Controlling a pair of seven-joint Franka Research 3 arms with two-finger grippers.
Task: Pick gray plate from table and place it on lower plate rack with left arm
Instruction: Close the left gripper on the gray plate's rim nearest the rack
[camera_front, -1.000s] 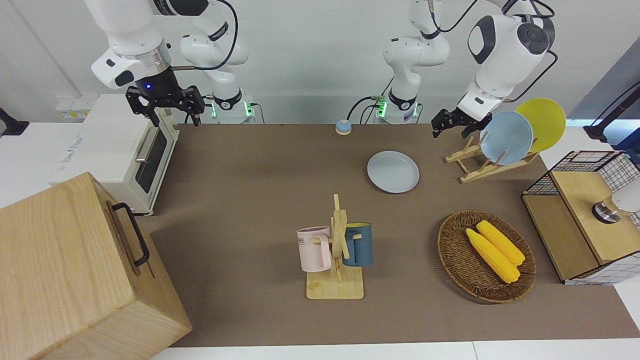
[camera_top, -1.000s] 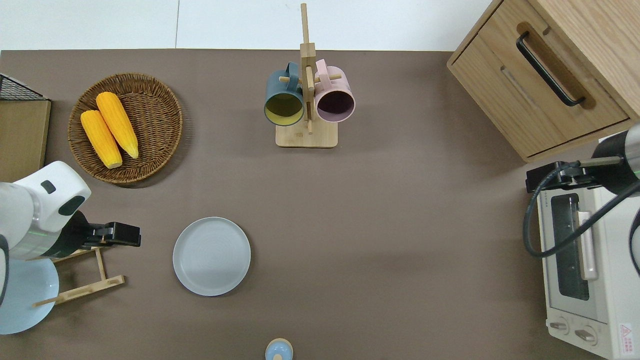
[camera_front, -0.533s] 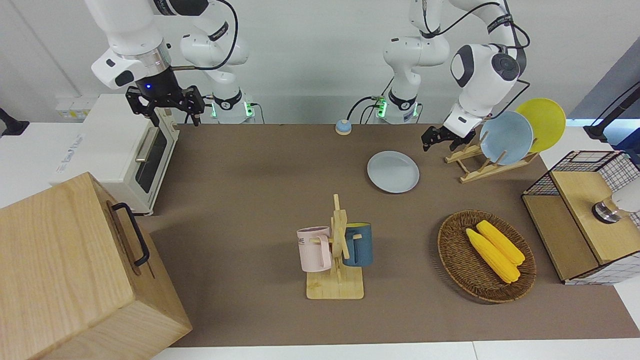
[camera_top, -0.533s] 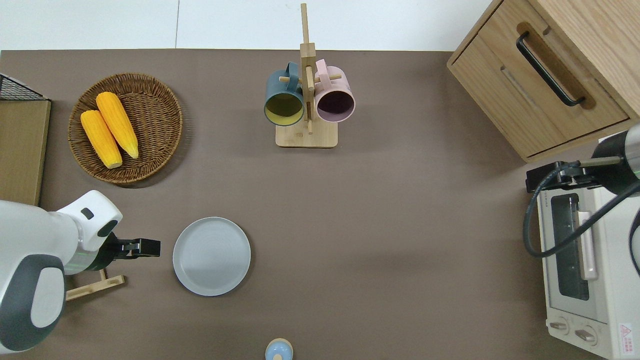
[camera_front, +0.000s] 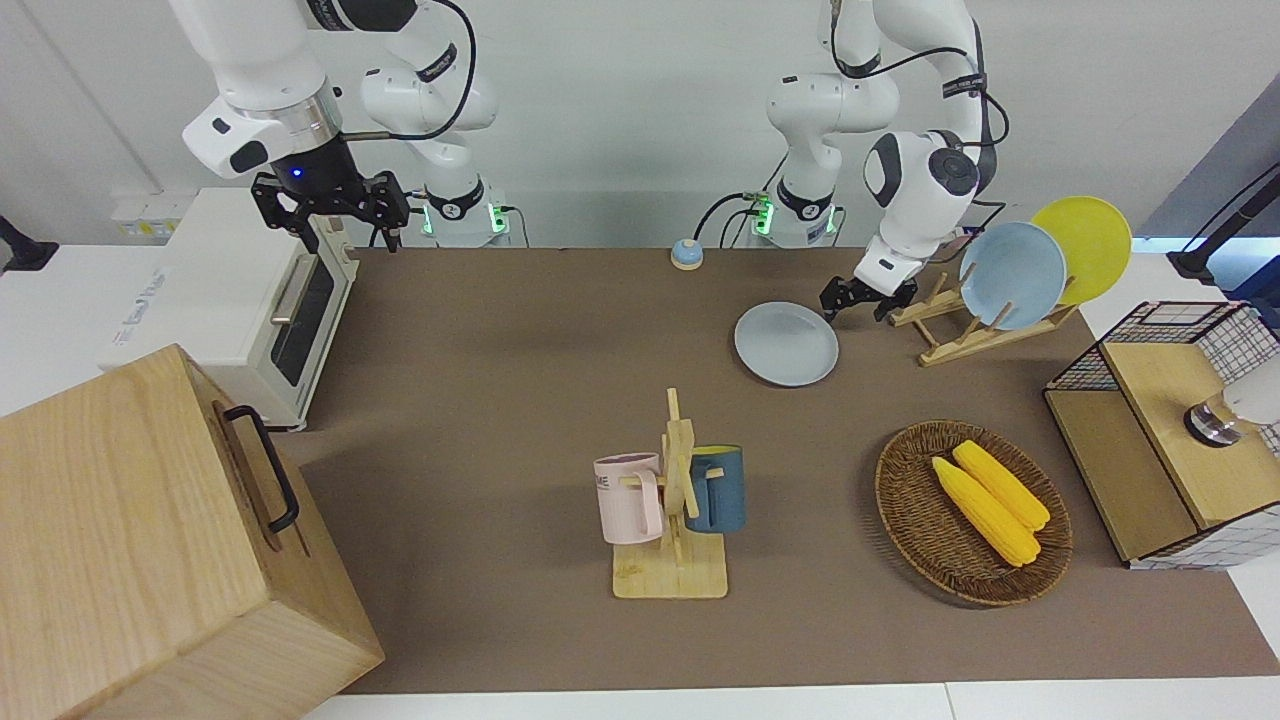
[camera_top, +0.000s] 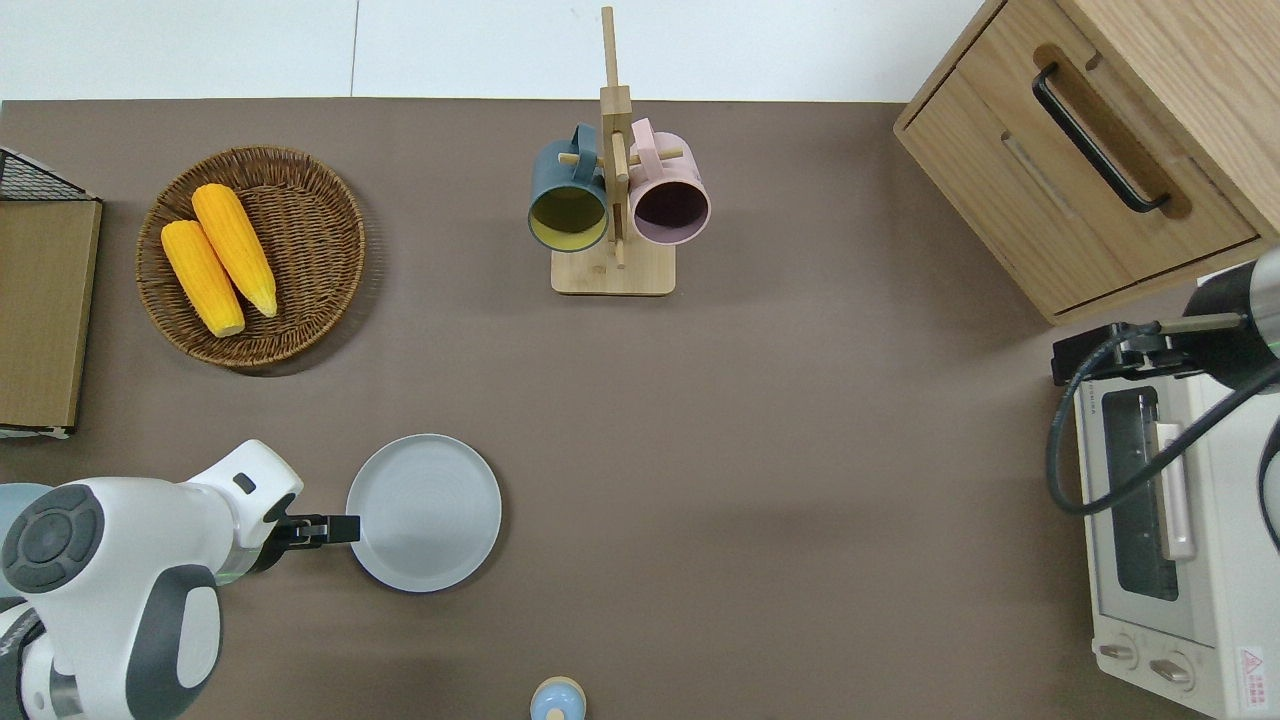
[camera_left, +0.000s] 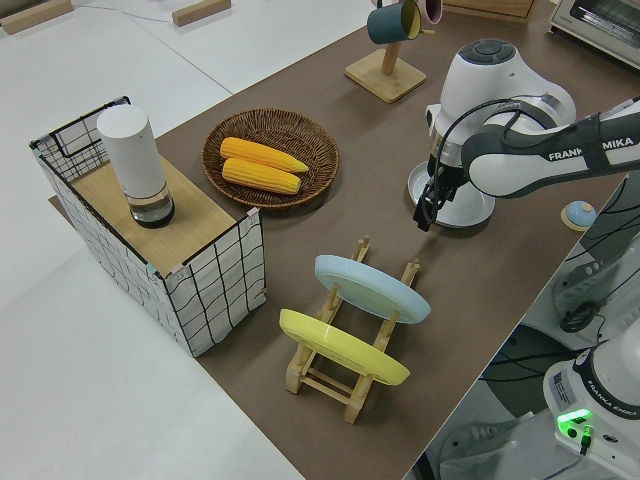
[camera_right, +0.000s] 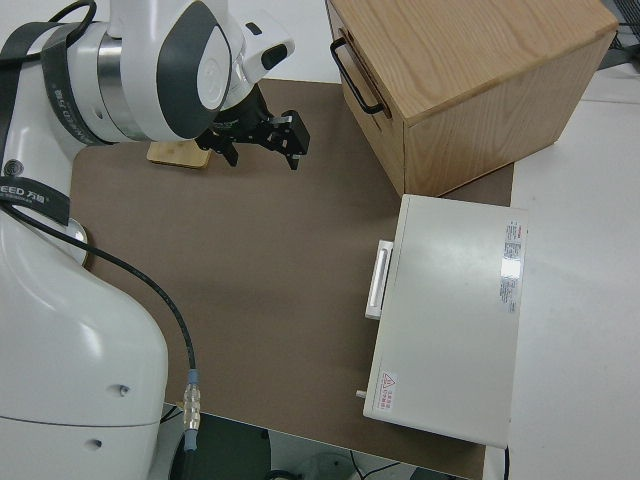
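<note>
The gray plate (camera_top: 424, 512) lies flat on the table (camera_top: 800, 450), near the lower plate rack (camera_front: 945, 335). The left gripper (camera_top: 340, 528) sits at the plate's rim on the rack side; its fingers are apart. The right arm is parked.

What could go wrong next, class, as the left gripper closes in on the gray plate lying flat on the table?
1. The left gripper is at the rim of the gray plate, which lies flat on the table; it may push the plate instead of catching the shallow rim.
2. The lower plate rack already holds a sky-blue plate and a yellow plate; the carried plate might knock them.
</note>
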